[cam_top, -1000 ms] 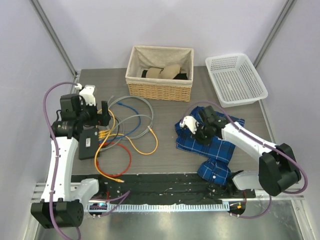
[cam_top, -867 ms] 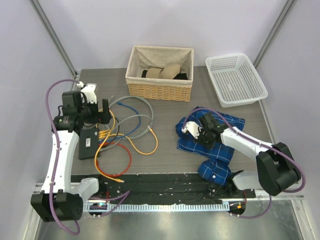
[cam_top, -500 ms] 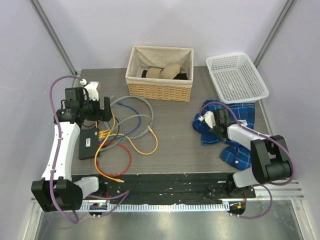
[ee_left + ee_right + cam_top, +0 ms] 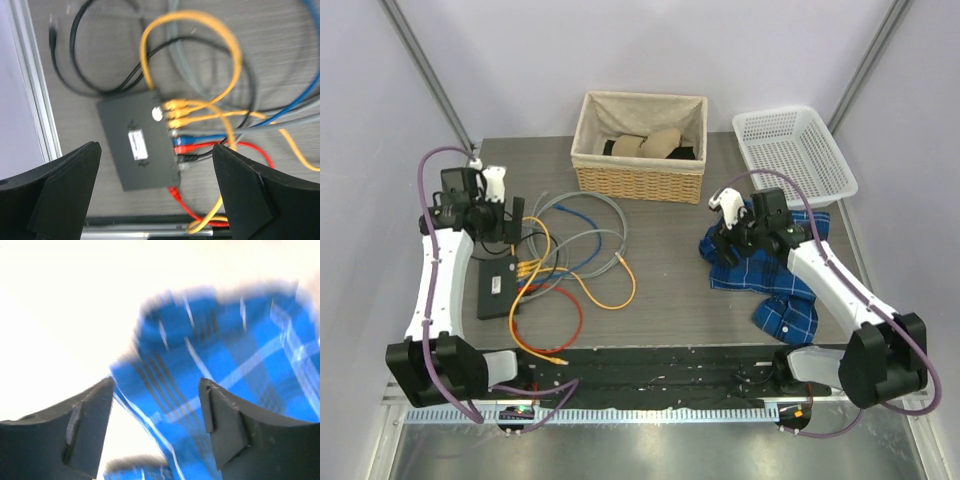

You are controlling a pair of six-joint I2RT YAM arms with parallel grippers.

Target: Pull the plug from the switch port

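Note:
The switch (image 4: 495,290) is a flat black box with a white label, lying at the left of the table. In the left wrist view the switch (image 4: 131,157) has yellow plugs (image 4: 175,112), a blue plug (image 4: 183,141), a red plug (image 4: 185,149) and a black one in the sockets of its right edge. My left gripper (image 4: 516,228) hovers open, high above the switch and a little behind it; its fingers (image 4: 65,195) stand wide to either side with nothing between them. Far right, my right gripper (image 4: 720,243) is open over a blue plaid cloth (image 4: 225,355).
Yellow, grey, blue, red and black cables (image 4: 582,262) sprawl right of the switch. A wicker basket (image 4: 640,178) stands at the back middle, a white plastic basket (image 4: 792,155) at the back right. The plaid cloth (image 4: 775,280) lies crumpled at the right.
The right gripper dragged the plaid cloth to the right, then opened and let it go. The left gripper moved left and a little down, staying open.

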